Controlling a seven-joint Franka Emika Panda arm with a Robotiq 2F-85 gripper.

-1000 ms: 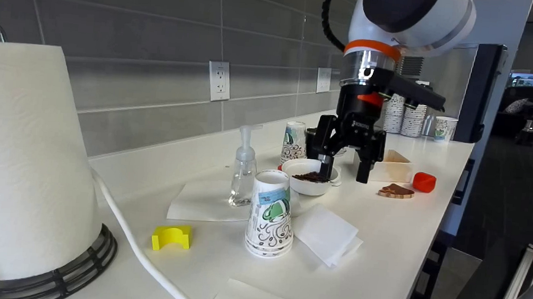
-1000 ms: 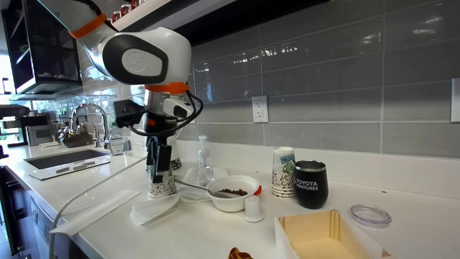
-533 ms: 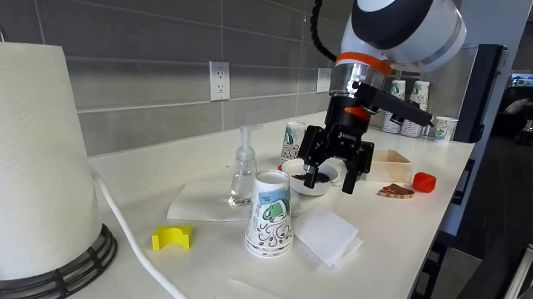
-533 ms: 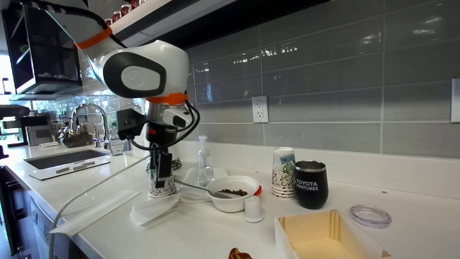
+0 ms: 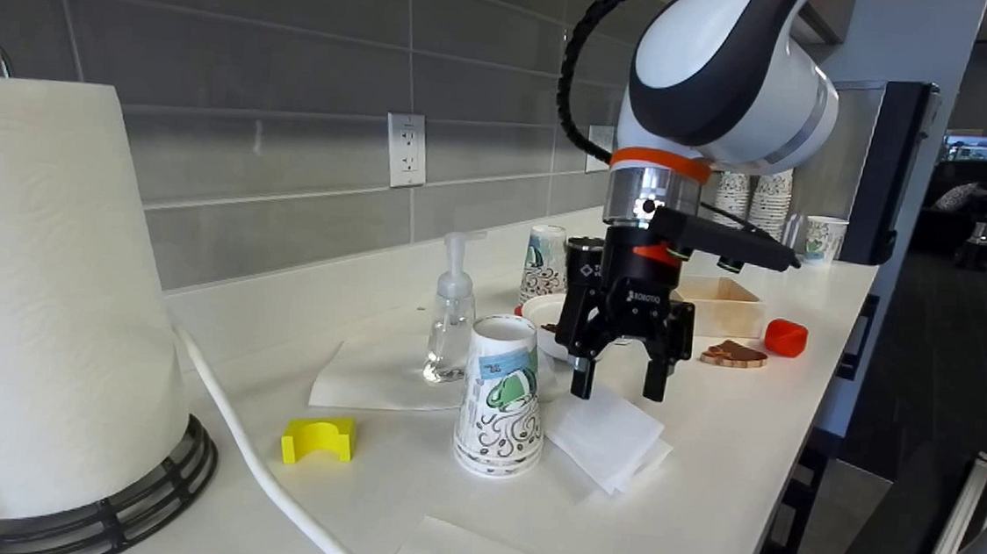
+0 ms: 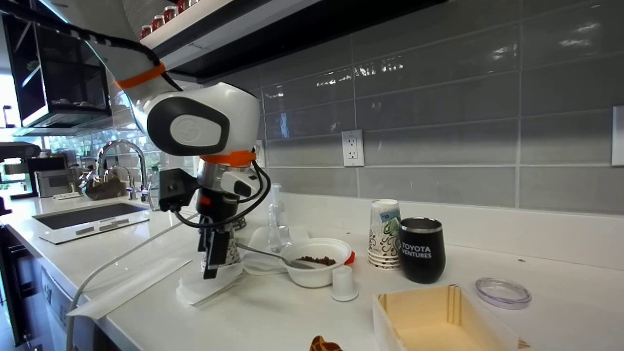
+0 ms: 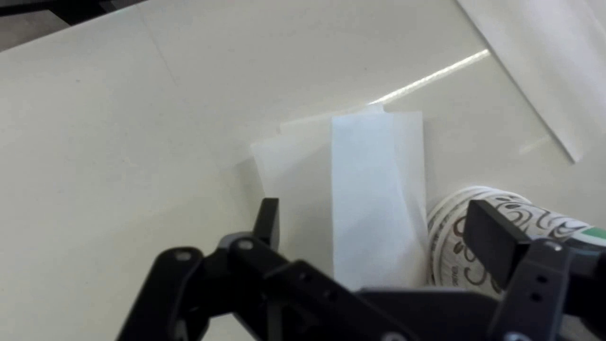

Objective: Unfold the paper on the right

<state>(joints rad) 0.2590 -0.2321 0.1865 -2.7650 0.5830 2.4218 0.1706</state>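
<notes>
Along gray tiles (image 5: 281, 67), a white counter (image 5: 707, 470) bears folded paper (image 5: 609, 436).

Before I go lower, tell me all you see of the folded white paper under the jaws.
The folded paper is plain white and looks thin and napkin-like, no print visible. Its layers are offset: in the wrist view a brighter band lies over a duller layer that sticks out on the side away from the cup stack. It rests on the counter, beside that stack; whether they touch I can't tell. The open jaws are above it, apparently not touching.
</notes>
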